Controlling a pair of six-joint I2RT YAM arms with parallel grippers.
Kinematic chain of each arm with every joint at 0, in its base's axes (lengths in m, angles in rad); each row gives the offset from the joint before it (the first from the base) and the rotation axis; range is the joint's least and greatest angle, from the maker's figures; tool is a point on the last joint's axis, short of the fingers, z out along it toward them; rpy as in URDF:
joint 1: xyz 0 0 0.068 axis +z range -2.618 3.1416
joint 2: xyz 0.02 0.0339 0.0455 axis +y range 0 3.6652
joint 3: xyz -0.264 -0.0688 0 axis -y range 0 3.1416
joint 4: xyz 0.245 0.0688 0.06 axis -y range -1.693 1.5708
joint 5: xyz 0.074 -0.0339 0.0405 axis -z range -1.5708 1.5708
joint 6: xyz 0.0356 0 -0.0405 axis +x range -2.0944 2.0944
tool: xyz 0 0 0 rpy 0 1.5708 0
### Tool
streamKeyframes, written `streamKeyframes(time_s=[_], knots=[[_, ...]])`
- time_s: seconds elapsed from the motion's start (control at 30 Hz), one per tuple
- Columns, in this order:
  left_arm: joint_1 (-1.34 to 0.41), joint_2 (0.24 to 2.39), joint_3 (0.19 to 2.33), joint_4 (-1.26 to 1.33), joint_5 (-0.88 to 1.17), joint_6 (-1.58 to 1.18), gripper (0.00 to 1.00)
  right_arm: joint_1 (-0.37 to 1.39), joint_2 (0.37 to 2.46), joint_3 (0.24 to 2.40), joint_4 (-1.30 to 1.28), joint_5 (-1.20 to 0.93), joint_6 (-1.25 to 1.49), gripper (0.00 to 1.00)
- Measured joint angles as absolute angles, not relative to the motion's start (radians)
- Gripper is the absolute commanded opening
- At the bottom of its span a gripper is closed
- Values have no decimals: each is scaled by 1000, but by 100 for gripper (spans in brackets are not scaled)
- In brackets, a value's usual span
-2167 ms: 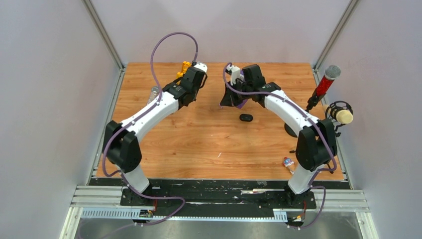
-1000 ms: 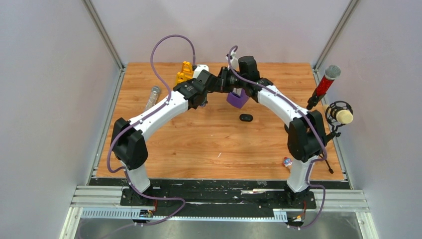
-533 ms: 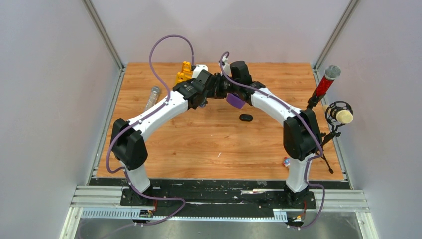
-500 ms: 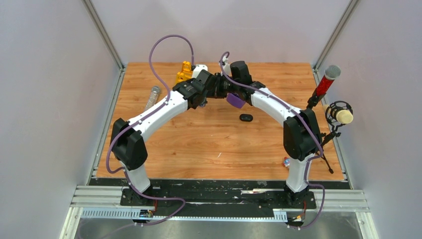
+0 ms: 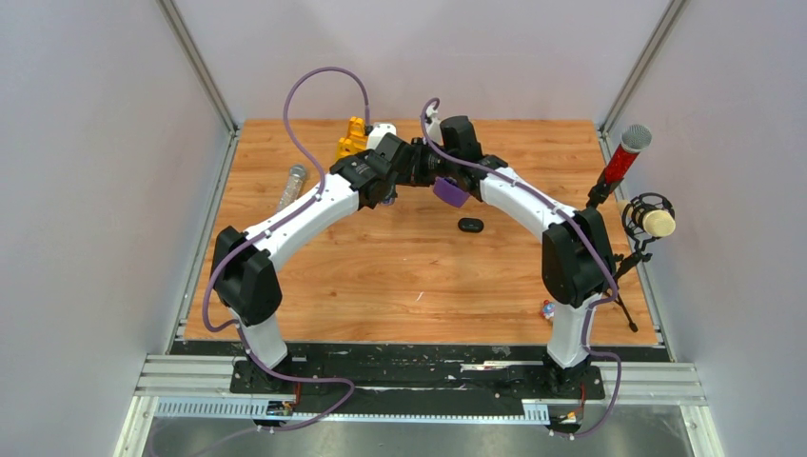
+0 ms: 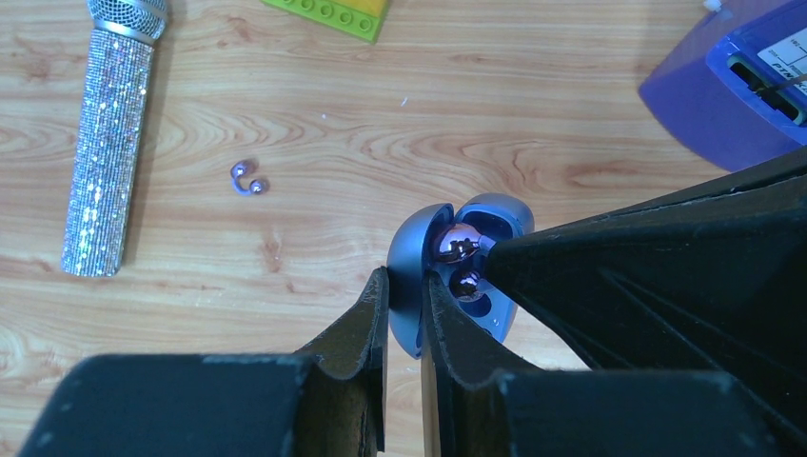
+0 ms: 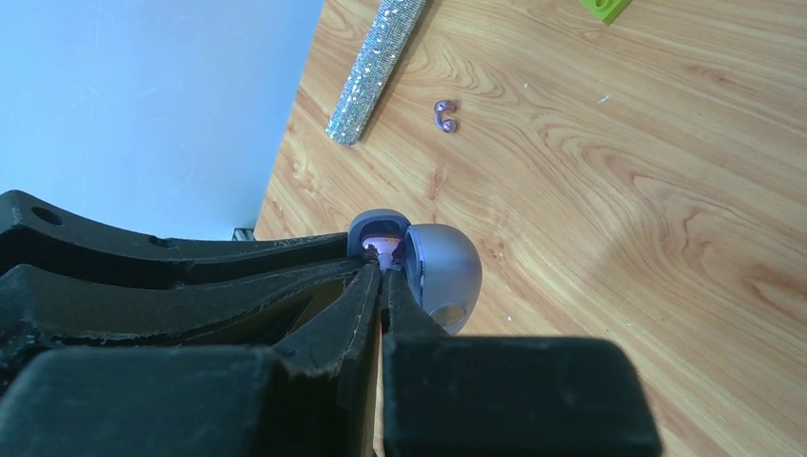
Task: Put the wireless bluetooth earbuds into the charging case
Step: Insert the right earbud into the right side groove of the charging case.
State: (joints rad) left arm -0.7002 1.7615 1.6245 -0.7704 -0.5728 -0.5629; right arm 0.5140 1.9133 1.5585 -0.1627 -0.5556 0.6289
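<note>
My left gripper (image 6: pixel 404 281) is shut on one shell of an open blue-grey clamshell case (image 6: pixel 416 249) and holds it above the table. One shiny earbud with two rounded ends is at its pocket, one end upper (image 6: pixel 455 243) and one lower (image 6: pixel 465 283). My right gripper (image 7: pixel 381 268) is pinched shut at the bud, beside the case's shell (image 7: pixel 445 271). Its finger (image 6: pixel 619 257) crosses the left wrist view. In the top view both grippers meet at the far middle (image 5: pixel 419 164). A glossy black oval case (image 5: pixel 469 225) lies shut on the table, untouched.
A purple box (image 5: pixel 450 192) lies just under the joined grippers. A glittery silver microphone (image 6: pixel 109 143) and a tiny purple earbud (image 6: pixel 249 178) lie to the left. A green-yellow brick (image 6: pixel 328 14), a yellow toy (image 5: pixel 352 138) and a red microphone (image 5: pixel 623 157) are around.
Over the last two seconds both arms swung inward and their grippers met above the far middle. In the last half second nothing has visibly moved.
</note>
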Motion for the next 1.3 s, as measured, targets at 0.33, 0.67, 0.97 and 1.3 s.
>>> streamKeyframes(time_s=[0.33,0.67,0.97,1.3], knots=[[-700,1761,1625,-770,-586,-564,14,514,1913,1572,-181,-547,622,0],[-700,1761,1625,-770,-599,-564,14,514,1913,1572,-183,-538,615,0],[-701,1761,1625,-770,-600,-563,13,514,1913,1572,-183,-543,615,7],[-701,1761,1624,-770,-607,-563,13,514,1913,1589,-186,-566,607,18]])
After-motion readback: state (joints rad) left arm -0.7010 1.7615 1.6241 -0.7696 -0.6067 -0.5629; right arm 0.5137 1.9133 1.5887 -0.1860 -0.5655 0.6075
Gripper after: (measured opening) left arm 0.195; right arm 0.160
